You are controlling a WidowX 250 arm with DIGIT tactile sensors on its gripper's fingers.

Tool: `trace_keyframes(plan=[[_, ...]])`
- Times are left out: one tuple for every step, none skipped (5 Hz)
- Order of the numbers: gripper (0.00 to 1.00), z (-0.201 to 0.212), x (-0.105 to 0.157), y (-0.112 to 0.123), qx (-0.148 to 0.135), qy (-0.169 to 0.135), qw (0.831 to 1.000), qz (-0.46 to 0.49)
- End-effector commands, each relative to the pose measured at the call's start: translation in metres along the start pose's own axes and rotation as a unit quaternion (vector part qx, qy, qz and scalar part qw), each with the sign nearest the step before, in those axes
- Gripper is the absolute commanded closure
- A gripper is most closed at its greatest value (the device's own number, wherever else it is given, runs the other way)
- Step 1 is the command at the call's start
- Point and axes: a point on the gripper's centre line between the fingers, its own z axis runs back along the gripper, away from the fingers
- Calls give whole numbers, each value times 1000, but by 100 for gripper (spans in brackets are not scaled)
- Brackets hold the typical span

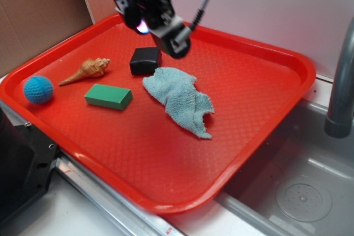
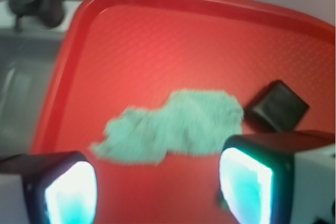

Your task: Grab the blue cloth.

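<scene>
Right, you're in the approach: the gripper (image 1: 166, 29) hangs high over the far side of the red tray (image 1: 265, 125), and nothing is in it yet. In the wrist view the jaws stand wide apart, released, the two glowing pads (image 2: 71, 192) at the bottom corners with bare tray between them.

Your target, the blue cloth (image 1: 180, 99), lies rumpled near the middle of the tray, flat on its floor. From the tray's centre in the exterior view, it spreads from about twelve o'clock down towards four. Its top edge sits just beside the black block (image 1: 145, 60), which is at eleven o'clock of it; I can't tell whether the two touch. The green block (image 1: 109, 96) lies off at nine o'clock, clear of the fabric, with the shell (image 1: 87, 71) and the blue ball (image 1: 38, 90) further out that way.

In the wrist view the cloth (image 2: 173, 127) sits above the gap between the pads, so by my reading you're not over it yet. The next move calls for shifting the gripper until the fabric's bulk lies between the pads, then coming straight down. Aim for the thick bunched part rather than the thin tail, and keep away from the black block (image 2: 277, 106) so you don't pinch it along with the cloth.
</scene>
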Motion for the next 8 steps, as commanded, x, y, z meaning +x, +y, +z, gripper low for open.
trace_keyframes(plan=[[0,-55,11,9,8,37,999,-5],[0,-75,9,13,-4,67,998,3],[0,-86,4,15,2,90,996,5],[100,-86,2,14,-6,95,995,7],[100,-83,1,13,-4,97,995,10],[100,-77,3,15,4,101,995,26],[100,-62,9,14,32,112,992,50],[100,-31,21,12,39,91,992,82]])
